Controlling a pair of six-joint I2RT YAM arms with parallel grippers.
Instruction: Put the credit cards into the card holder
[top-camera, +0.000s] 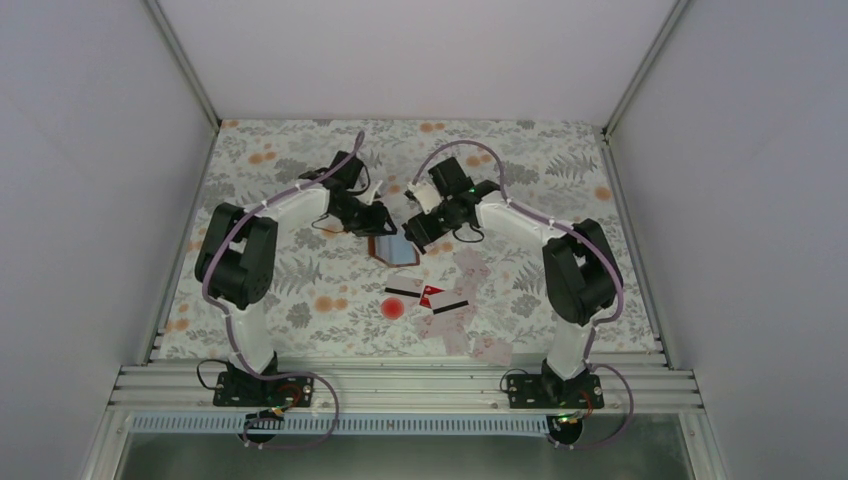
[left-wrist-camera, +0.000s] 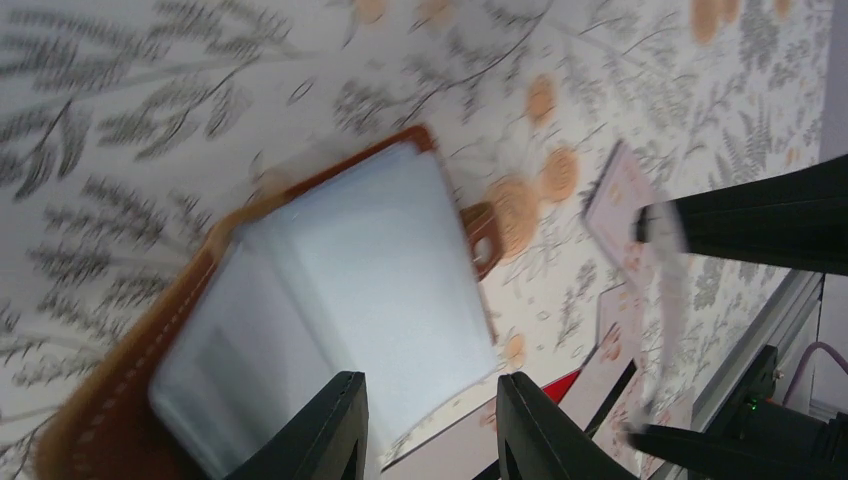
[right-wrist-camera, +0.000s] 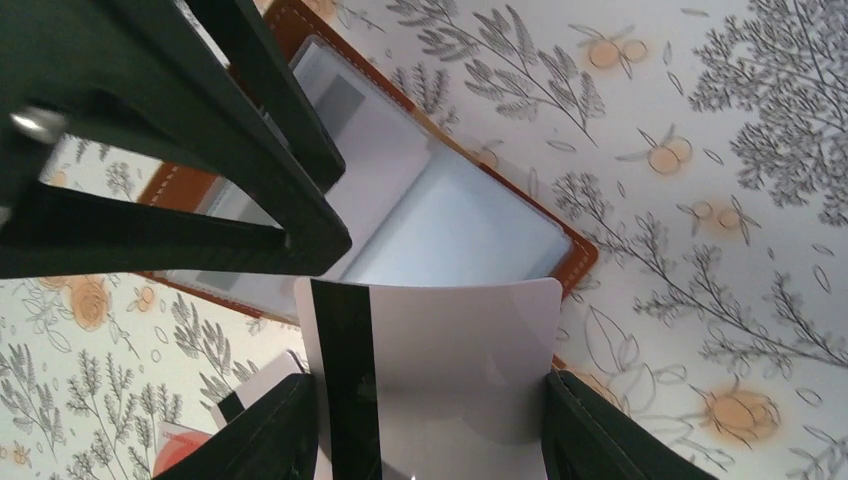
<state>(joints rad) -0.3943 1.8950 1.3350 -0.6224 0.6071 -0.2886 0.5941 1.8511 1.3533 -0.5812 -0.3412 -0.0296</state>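
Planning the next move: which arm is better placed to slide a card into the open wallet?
The right. Its fingers already hold a pale plastic card with a black stripe just short of the open brown leather card holder, which the left fingers do not yet grip.

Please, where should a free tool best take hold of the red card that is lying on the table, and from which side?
The red card lies flat, overlapped with pale cards, so there is no raised face to pinch. Probably best is to come from above and grip across its two long edges, at the corner that sticks out freely. It is thin, so one finger likely must slide under an edge first.
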